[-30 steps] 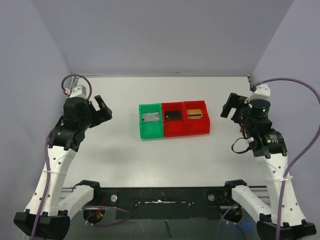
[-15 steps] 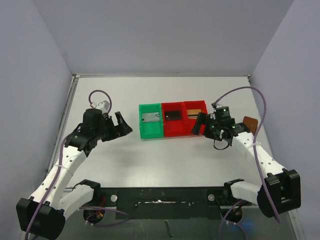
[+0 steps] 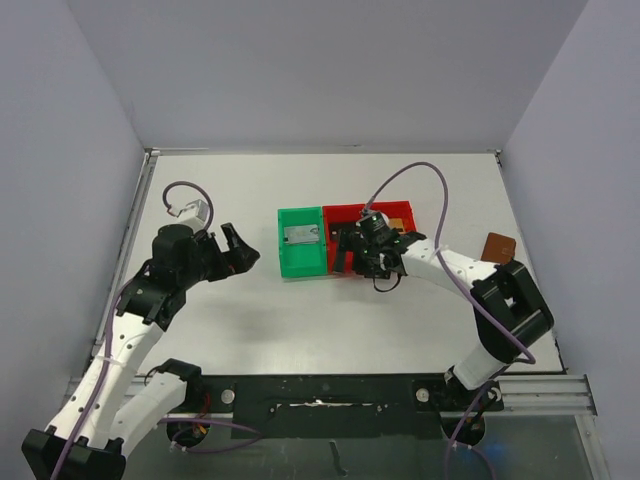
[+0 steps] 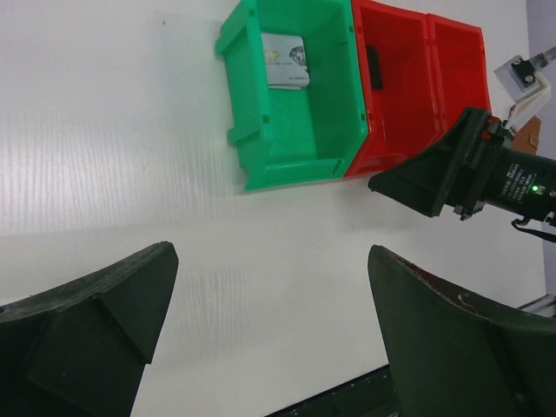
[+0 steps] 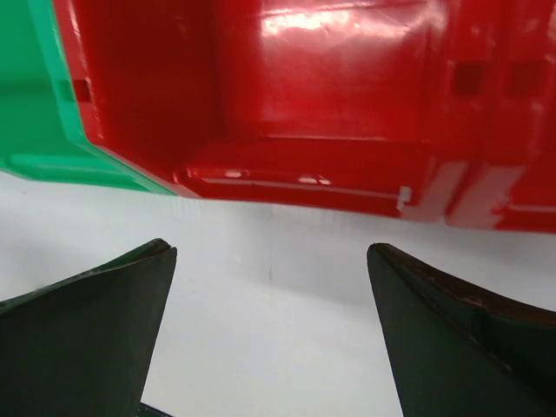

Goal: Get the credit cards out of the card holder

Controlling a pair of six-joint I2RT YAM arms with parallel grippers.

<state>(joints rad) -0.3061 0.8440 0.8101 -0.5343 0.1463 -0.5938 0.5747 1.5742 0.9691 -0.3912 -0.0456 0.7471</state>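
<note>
Well off to the right on the white table, flat and alone: the brown card holder, just beside the elbow of the right arm and well apart from the bins. Too small in the top view to tell whether folded shut or lying open.

Inside the green bin, toward its far end, a grey card with a small printed emblem, resting on the bottom. Touching this bin, side by side, the middle red bin, with a dark card across most of its width, toward the far end; hard to say whether flat or leaning. Then the right red bin, last in the row; partly covered by the right arm in the top view, so cannot tell what lies in it.

Right gripper close before the near wall of the middle red bin, near the seam between green and red, fingers spread wide with only bare table between them. Left gripper also spread wide and holding nothing, hovering over the table on the near-left side of the green bin, apart from it, facing the row of bins and the other gripper
</note>
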